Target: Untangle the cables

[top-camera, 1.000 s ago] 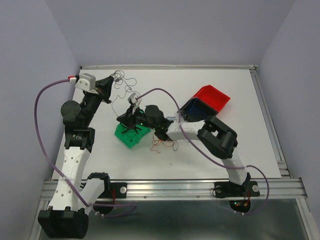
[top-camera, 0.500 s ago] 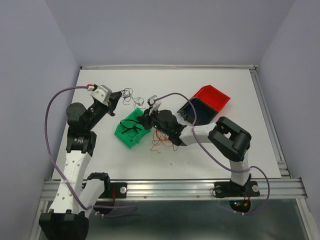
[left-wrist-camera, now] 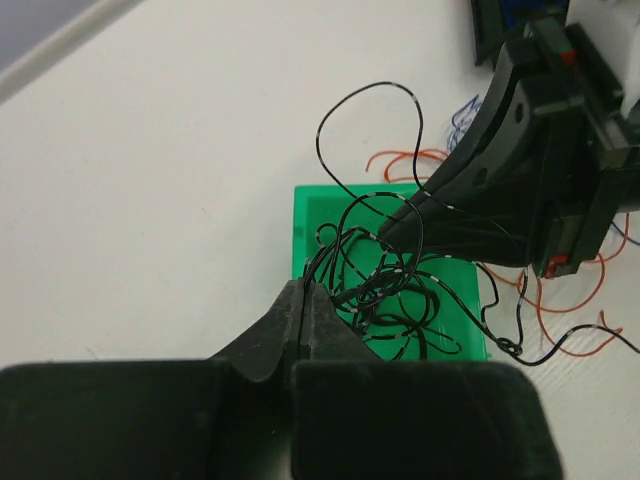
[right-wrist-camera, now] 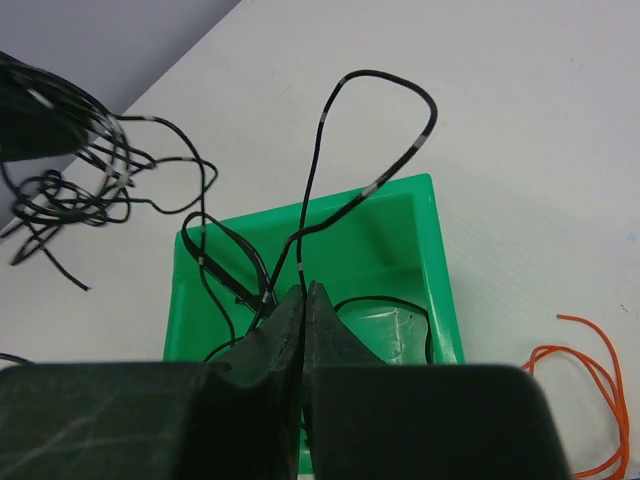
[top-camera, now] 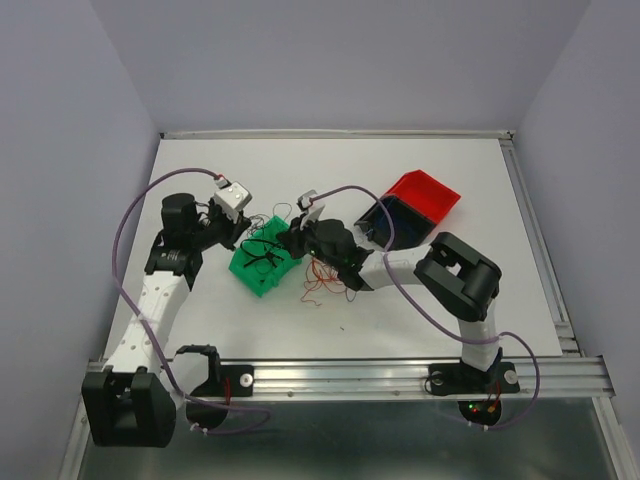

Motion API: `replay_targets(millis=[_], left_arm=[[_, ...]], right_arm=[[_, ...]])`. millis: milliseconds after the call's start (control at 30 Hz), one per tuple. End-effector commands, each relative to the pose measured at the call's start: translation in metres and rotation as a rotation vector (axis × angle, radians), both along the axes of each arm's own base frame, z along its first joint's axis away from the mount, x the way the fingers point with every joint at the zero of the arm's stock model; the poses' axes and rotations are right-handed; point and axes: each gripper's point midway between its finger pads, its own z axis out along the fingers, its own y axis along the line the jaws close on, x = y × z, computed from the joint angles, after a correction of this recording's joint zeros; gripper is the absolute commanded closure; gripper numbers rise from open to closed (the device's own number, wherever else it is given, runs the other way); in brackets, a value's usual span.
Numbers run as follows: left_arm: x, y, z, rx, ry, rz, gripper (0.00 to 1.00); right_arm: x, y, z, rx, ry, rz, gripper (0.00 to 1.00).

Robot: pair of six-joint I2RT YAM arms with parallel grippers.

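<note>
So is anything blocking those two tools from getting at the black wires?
Nothing visible does: the left tool and right tool are each pinched shut on black cables, over the green bin.

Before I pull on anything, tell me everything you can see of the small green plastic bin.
The small green plastic bin is an open-topped rectangular tray of bright, smooth plastic with low walls. It stands upright on the white table between the two arms, set diagonally in the top view. A tangle of thin black cables lies in it and loops up over its rim. The left gripper and right gripper, each shut on black cable, sit close above it. Thin red cables lie just outside.
</note>
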Motion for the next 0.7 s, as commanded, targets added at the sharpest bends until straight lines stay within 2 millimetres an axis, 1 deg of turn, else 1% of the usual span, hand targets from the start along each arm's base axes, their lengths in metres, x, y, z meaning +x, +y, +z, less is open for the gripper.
replay_targets(millis=[0, 67, 233, 400, 433, 533, 600, 667], left_arm=[[0.000, -0.001, -0.021, 0.049, 0.064, -0.041, 1.00], [0.002, -0.002, -0.027, 0.052, 0.094, -0.050, 1.00], [0.000, -0.012, -0.032, 0.071, 0.104, -0.077, 1.00], [-0.001, -0.021, -0.038, 0.090, 0.120, -0.096, 1.00], [-0.001, -0.022, -0.043, 0.094, 0.139, -0.094, 1.00], [0.005, -0.020, -0.049, 0.121, 0.159, -0.065, 1.00], [0.010, -0.018, -0.061, 0.143, 0.200, -0.043, 1.00], [0.015, -0.015, -0.065, 0.167, 0.211, -0.015, 1.00]], right_arm=[[-0.004, 0.012, 0.014, 0.011, -0.035, 0.017, 1.00], [-0.007, 0.010, 0.010, 0.007, -0.024, 0.012, 1.00], [-0.015, 0.014, 0.004, -0.004, -0.020, 0.039, 0.98], [-0.023, 0.023, 0.008, 0.006, -0.015, 0.081, 0.96], [-0.023, 0.024, 0.008, 0.002, -0.010, 0.079, 0.95], [-0.024, 0.021, 0.007, -0.002, -0.008, 0.065, 0.94], [-0.022, 0.018, 0.006, -0.005, 0.002, 0.043, 0.93], [-0.020, 0.015, 0.004, -0.012, 0.008, 0.023, 0.93]])
